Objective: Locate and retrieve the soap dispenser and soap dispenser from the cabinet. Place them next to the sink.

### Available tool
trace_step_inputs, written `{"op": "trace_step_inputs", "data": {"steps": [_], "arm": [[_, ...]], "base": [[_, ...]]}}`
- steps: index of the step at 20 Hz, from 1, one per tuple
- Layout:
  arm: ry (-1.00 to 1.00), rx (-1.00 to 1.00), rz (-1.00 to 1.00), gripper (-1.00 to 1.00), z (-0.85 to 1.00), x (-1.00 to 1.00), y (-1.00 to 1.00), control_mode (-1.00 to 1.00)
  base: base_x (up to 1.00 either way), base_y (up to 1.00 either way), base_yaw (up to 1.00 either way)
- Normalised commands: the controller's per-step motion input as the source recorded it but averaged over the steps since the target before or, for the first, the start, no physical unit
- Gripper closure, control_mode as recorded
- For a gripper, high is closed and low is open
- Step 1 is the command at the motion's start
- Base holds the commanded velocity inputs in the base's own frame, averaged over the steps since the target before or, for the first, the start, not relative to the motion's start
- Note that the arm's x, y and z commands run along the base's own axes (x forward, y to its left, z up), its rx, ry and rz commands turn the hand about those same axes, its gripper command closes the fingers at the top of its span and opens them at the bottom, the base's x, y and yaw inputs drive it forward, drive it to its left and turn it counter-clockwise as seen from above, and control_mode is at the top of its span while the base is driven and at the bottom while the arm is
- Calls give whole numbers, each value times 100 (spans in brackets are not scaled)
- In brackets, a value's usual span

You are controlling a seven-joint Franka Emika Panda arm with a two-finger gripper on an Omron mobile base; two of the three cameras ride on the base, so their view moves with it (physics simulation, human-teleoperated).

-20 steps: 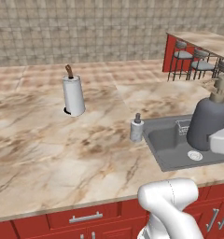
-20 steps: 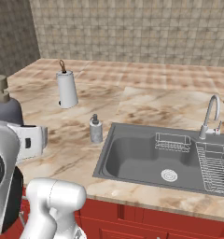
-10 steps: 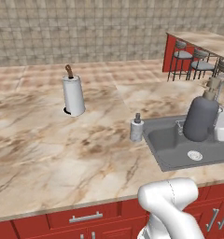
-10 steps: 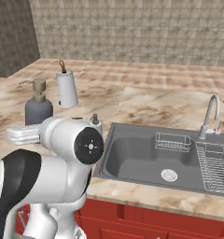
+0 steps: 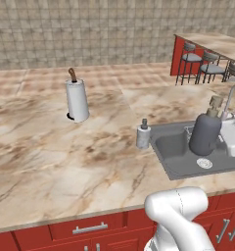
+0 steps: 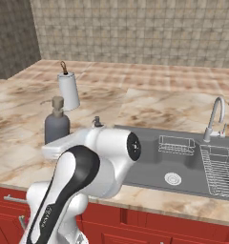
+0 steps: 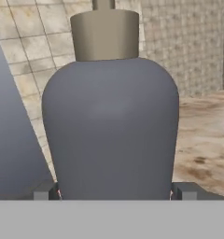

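My gripper (image 7: 114, 193) pinched the dark soap bottle (image 5: 204, 133) upright to the left of the sink (image 5: 180, 157). The marbled bottle (image 5: 143, 135) already stood on the worktop (image 5: 65, 152) beside the basin. I judged it best lowered level, just beside that bottle.

Your left base view looks forward and down from behind the arm over the marbled beige table (image 5: 51, 162), and your right base view takes it from the other side. Both share the white paper-towel roll (image 5: 77, 100) (image 6: 68, 90) and the rectangular steel sink (image 5: 180, 157) (image 6: 183, 164). Your hand view sits right up against the dark grey round-shouldered pump bottle (image 7: 109, 126).
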Motion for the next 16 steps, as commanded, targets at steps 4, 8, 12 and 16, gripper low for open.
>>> {"op": "trace_step_inputs", "data": {"steps": [4, 8, 12, 16], "arm": [[-12, -5, 24, 100, -47, 15, -6, -100], [-13, -2, 13, 100, -24, 8, -1, -100], [0, 0, 6, 100, -14, 21, -2, -100], [-3, -1, 0, 100, -29, 51, 0, -100]], "base": [[0, 0, 0], [0, 0, 0], [0, 0, 0], [0, 0, 0]]}}
